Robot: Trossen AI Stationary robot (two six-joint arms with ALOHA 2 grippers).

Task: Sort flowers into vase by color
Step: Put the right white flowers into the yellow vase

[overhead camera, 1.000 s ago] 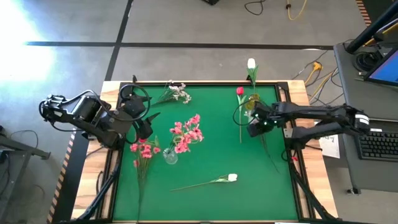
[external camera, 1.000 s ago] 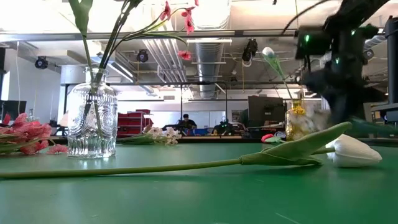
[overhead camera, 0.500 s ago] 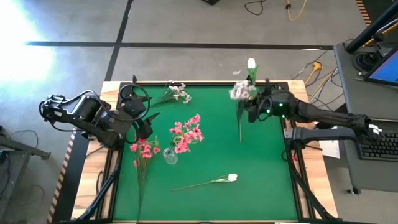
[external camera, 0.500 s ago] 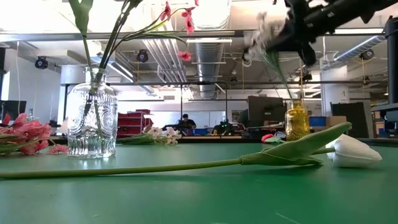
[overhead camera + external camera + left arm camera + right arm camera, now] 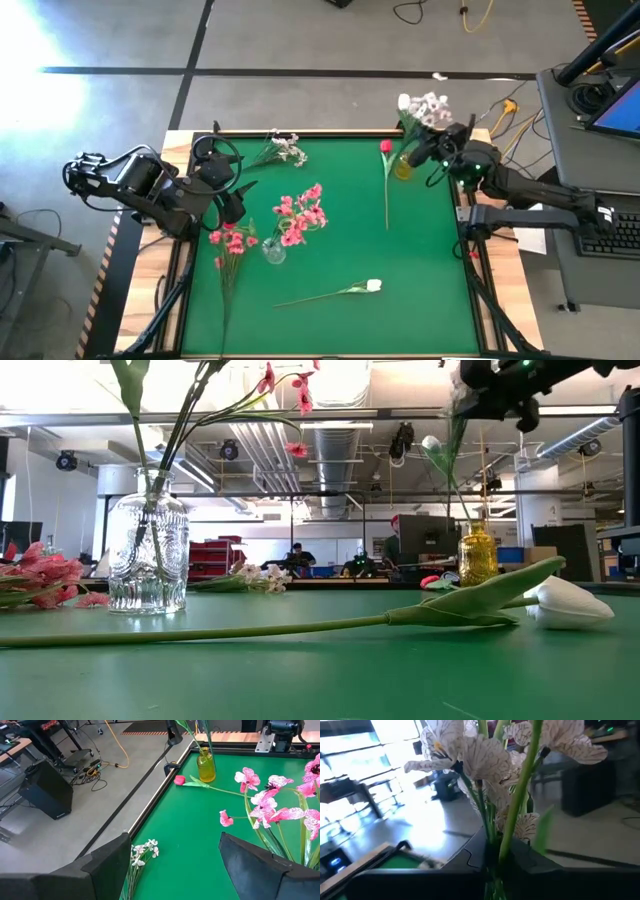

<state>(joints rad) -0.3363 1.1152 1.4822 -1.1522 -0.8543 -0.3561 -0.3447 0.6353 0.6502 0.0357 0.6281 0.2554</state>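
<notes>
The green surface (image 5: 330,250) carries most of the flowers. The left gripper (image 5: 236,195) waits at the surface's left edge, jaws apart, holding nothing. The right gripper (image 5: 432,148) is raised over the far right corner, jaws clamped on the stem of a pale white-blossom spray (image 5: 430,106) — its blooms hang beyond the surface's far edge, well above the yellow vase (image 5: 404,165). A white tulip (image 5: 404,103) stands in that vase. A clear glass vase (image 5: 274,250) near the middle holds pink blossom sprays (image 5: 302,212). More pink blossoms (image 5: 232,240) lie left of it. A red tulip (image 5: 385,147) lies beside the yellow vase, another white tulip (image 5: 372,286) lies near the front, and a small white spray (image 5: 287,148) lies at the far edge.
</notes>
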